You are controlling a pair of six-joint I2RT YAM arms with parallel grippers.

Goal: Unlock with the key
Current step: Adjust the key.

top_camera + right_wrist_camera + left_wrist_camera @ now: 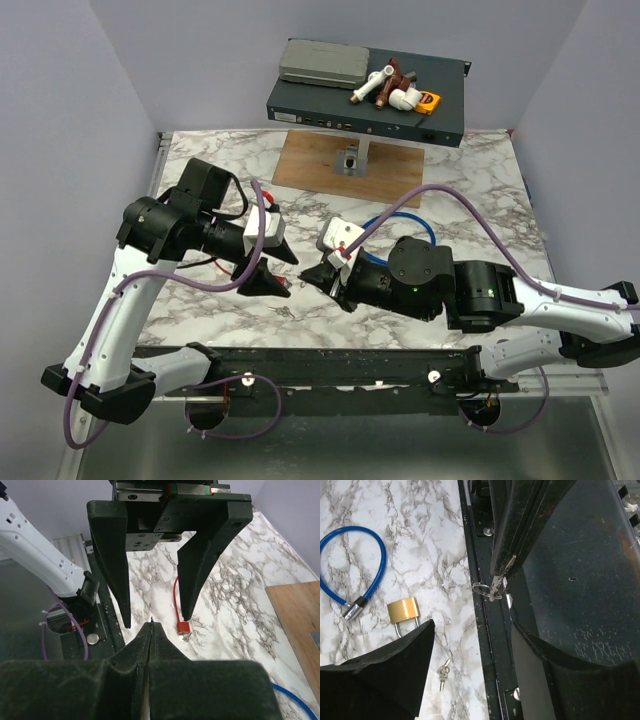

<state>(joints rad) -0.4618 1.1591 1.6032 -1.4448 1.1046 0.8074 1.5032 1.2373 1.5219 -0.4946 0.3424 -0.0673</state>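
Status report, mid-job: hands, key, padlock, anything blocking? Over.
Right hand shut on key. Left hand open, empty, facing it. Brass padlock lying on table, untouched. Nothing blocking it.

Table [400, 510] is rocking white marble with grey veins, the cable lock [382, 555] is looking bright blue, the padlock [403, 610] is shining brassy gold, the key [494, 586] is glinting silver, and the board [305, 165] is showing plain wood-brown.
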